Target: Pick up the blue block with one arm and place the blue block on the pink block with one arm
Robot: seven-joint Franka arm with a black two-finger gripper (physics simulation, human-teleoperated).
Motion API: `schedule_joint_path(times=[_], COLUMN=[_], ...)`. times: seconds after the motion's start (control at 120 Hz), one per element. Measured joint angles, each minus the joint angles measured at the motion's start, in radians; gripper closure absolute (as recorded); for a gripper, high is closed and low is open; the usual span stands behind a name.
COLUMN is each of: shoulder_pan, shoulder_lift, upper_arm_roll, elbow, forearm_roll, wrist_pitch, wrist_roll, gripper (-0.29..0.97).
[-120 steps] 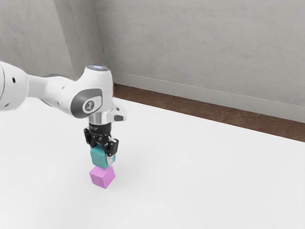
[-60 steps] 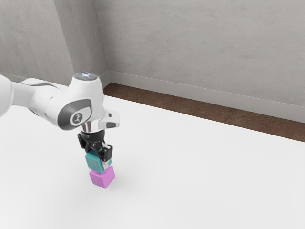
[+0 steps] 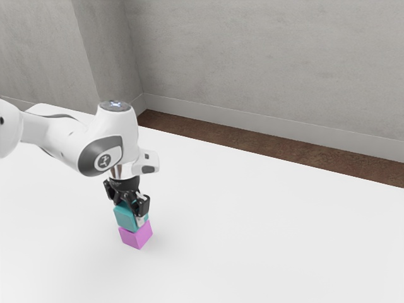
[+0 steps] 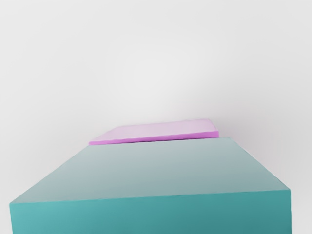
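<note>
Blue block (image 3: 126, 219) pinched by my tool (image 3: 131, 206), just above pink block (image 3: 136, 237), near-left of desk (image 3: 265, 221), overhanging slightly leftward. Judged rigid, light, smooth-faced; flat opposite side faces are the right hold. Could slide if nudged.

Bare room: concrete walls (image 3: 265, 57), white table (image 3: 265, 240).

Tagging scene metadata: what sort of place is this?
Probably a bare simulated test room: a plain white table, grey concrete-like walls with a pale baseboard, and a strip of brown floor between them. The gripper holds a blue block just above a pink block.
</note>
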Motion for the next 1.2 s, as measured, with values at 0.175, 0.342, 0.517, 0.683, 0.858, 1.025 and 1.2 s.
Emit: schedule_joint_path(times=[0.175, 0.342, 0.517, 0.683, 0.858, 1.025, 1.2], shoulder_pan=[-0.001, -0.005, -0.001, 0.003, 0.0, -0.002, -0.003], shoulder_lift=[0.015, 0.017, 0.021, 0.021, 0.014, 0.006, 0.018], upper_arm_roll=[0.0, 0.005, 0.006, 0.005, 0.006, 0.006, 0.006], elbow=[0.002, 0.005, 0.005, 0.004, 0.001, -0.011, -0.011], forearm_roll=[-0.001, -0.001, -0.001, -0.001, -0.002, -0.004, -0.01], wrist_pitch=[0.014, 0.019, 0.02, 0.019, 0.015, 0.007, 0.005], wrist_roll=[-0.002, -0.004, -0.006, -0.008, -0.01, -0.012, -0.008], gripper=[0.31, 0.31, 0.31, 0.32, 0.31, 0.31, 0.22])
